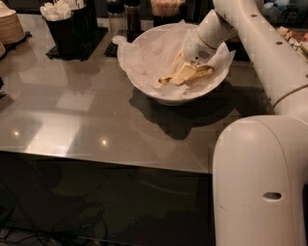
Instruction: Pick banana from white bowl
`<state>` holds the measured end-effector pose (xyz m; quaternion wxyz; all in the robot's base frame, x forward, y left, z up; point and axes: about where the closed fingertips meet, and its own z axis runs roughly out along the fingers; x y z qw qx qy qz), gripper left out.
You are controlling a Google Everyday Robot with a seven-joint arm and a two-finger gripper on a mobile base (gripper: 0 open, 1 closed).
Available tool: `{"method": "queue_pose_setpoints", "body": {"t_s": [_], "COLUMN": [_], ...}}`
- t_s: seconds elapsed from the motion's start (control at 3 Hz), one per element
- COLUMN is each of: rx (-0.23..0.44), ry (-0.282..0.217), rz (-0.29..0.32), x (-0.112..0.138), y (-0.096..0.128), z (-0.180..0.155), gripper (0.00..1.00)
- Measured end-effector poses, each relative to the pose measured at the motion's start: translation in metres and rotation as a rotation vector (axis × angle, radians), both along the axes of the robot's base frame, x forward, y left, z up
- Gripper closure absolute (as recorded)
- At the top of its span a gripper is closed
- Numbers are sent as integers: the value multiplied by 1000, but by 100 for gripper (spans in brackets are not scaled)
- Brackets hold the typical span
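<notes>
A: banana [166,79] status?
B: lying in the white bowl [168,100], upper centre of frame, on the crumpled paper [144,53]; not lifted. gripper [185,72] is inside the bowl right at it, and I can't tell if it's clamped or apart
A: what's left?
B: my read: confirm the grasp, then lift clear of the rim
A: labels?
B: none readable. black holders [67,29] upper left, plates [9,26] at left edge, shakers [124,14] top centre show no text
</notes>
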<state>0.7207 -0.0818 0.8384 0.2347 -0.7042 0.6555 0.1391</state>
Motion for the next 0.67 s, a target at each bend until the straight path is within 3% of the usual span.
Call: {"method": "queue_pose_setpoints", "body": {"t_s": [0.33,0.67], "rx": [-12,-17], "ry": [-31,-114], "rz": [-7,-14], "x": [-4,-13], "y": [-4,-13], "z": [17,53], "gripper": [100,100]}}
